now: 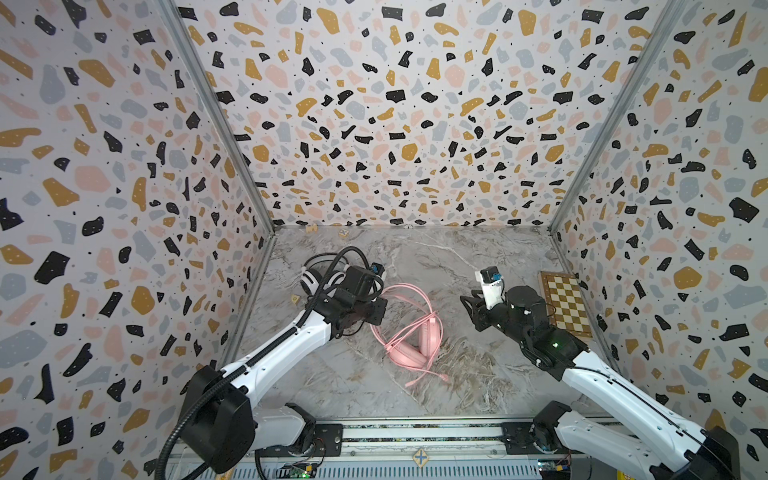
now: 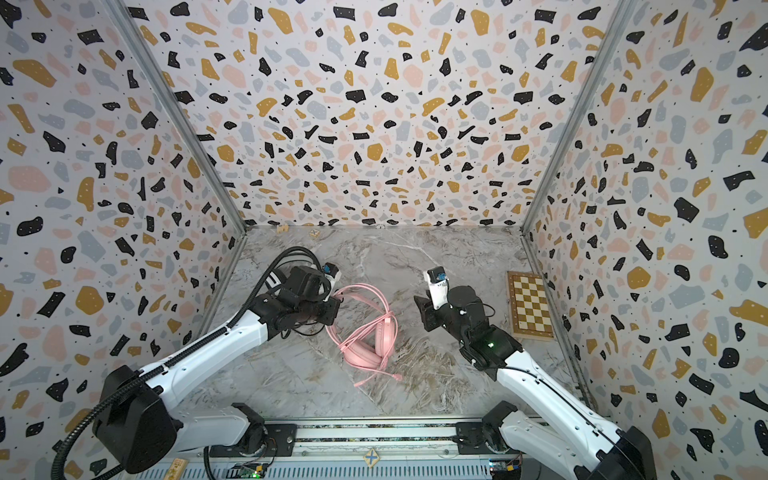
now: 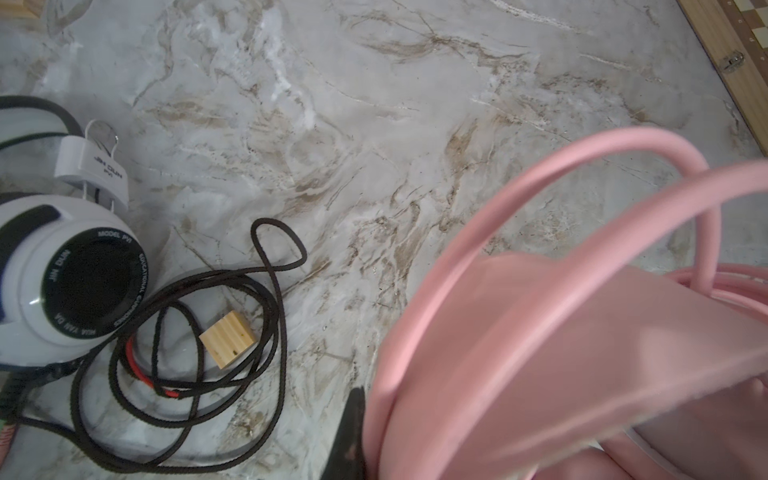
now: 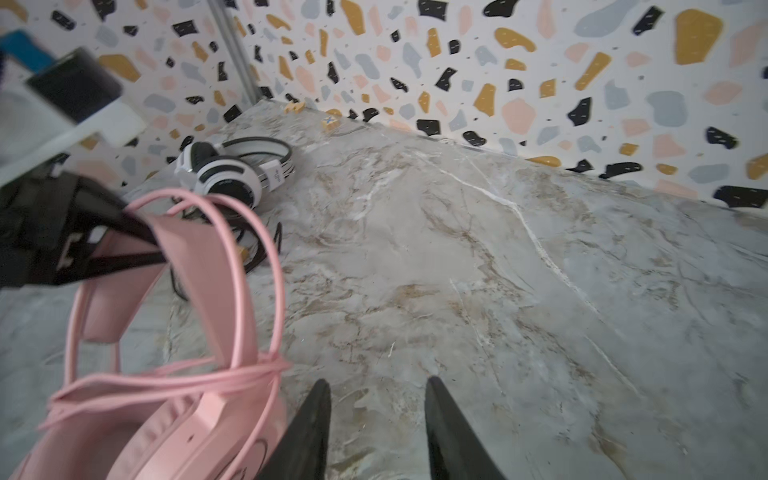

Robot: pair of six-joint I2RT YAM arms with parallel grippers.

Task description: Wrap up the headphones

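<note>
Marble (image 1: 436, 266), left end effector (image 4: 153, 246) seemingly clamps pink headset (image 1: 409, 353), right (image 4: 378, 382) parted, white headset (image 1: 311, 282) half-hidden

I'm driving a left arm (image 1: 299, 345) and a right arm (image 1: 623, 399), white shells with black joints, a ribbed black hose (image 1: 351, 249) running along the left. Behind the right gripper (image 4: 378, 386) sits a blue-capped white camera block (image 1: 491, 291), then a green light (image 1: 555, 344).
</note>
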